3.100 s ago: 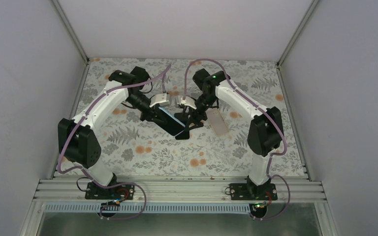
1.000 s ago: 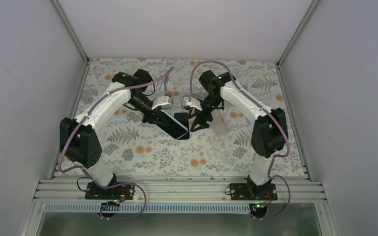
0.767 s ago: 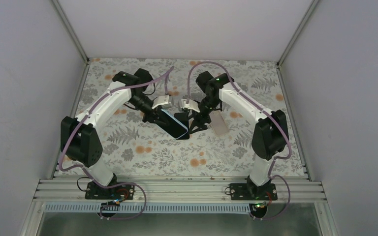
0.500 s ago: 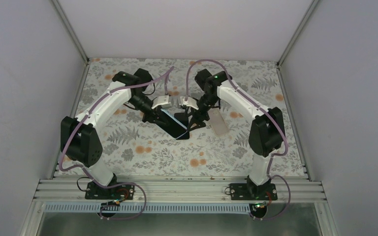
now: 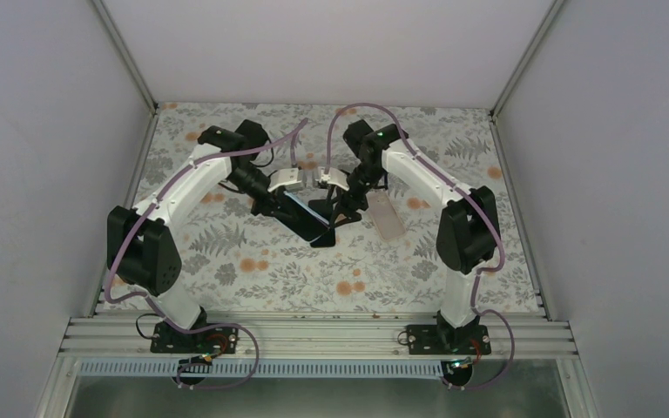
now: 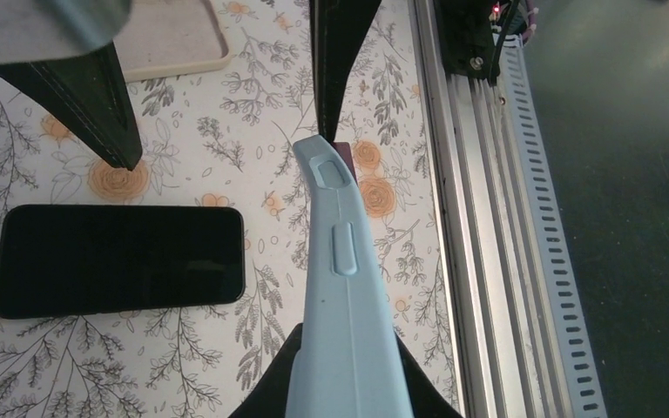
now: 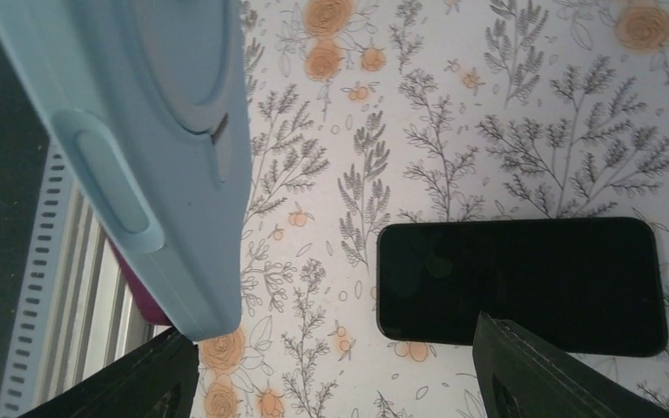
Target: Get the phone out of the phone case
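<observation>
My left gripper (image 6: 345,387) is shut on a light blue phone case (image 6: 341,279) and holds it edge-on above the table; in the top view the case (image 5: 307,218) slants down from the left gripper (image 5: 276,202). A purple edge (image 6: 345,155) peeks out at the case's far corner. My right gripper (image 7: 340,374) is open; one of its fingers (image 6: 334,70) is at the case's far end, the other (image 6: 83,87) stands apart. The case (image 7: 152,157) hangs just above its left finger. A bare black phone (image 6: 118,259) lies flat on the table below.
An empty beige case (image 5: 386,216) lies on the floral table cover to the right of the right gripper (image 5: 338,211). The aluminium rail (image 6: 479,261) runs along the table's near edge. White walls enclose the table on three sides.
The right gripper, which had drawn back to the right a second ago, has moved left again up to the end of the blue case. The left gripper and case have barely moved.
</observation>
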`<state>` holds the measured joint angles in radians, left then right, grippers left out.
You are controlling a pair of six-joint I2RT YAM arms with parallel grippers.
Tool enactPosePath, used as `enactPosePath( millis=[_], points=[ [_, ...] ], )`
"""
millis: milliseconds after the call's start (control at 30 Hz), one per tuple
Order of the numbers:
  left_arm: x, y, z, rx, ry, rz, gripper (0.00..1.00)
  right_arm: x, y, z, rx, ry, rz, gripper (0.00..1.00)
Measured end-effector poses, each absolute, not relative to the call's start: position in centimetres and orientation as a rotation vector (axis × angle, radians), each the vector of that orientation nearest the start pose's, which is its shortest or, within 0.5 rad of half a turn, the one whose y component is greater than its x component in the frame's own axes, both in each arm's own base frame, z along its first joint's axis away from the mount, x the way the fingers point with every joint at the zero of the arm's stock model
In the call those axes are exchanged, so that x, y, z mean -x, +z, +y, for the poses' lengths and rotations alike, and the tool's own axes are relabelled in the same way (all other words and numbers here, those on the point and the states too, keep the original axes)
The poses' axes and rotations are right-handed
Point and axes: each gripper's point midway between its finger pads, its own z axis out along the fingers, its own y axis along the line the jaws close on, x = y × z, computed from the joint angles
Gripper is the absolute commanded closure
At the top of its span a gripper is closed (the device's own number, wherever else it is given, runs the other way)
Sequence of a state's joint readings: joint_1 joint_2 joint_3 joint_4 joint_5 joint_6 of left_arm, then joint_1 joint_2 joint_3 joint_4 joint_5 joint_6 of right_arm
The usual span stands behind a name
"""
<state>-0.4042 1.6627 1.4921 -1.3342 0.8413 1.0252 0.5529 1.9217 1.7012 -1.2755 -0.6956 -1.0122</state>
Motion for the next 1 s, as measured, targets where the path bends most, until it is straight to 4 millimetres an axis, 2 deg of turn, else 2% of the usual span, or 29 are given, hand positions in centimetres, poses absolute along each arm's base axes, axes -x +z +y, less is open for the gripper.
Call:
enactPosePath(
  millis=[400, 500, 833, 900, 1000],
  points=[
    [-24.1, 20.5, -23.7, -1.740, -1.048, 1.942, 0.98, -28.3, 15.8, 29.8, 1.830, 0.833, 2.090, 0.22],
    [-24.2, 20.5, -23.5, -1.735, -1.048, 1.939, 0.98, -27.7, 16.1, 30.5, 1.833, 0.834, 2.087, 0.21],
    [-21.8, 21.5, -23.2, -1.730, -1.190, 1.957, 0.98, -24.6, 17.8, 33.6, 1.905, 0.969, 1.963, 0.20],
    [-21.3, 21.8, -23.1, -1.732, -1.206, 1.953, 0.98, -24.0, 18.1, 33.9, 1.914, 1.018, 1.943, 0.24],
    [-21.1, 22.4, -22.7, -1.707, -1.228, 1.961, 0.98, -23.4, 18.9, 34.7, 1.956, 1.140, 1.900, 0.40]
  ],
)
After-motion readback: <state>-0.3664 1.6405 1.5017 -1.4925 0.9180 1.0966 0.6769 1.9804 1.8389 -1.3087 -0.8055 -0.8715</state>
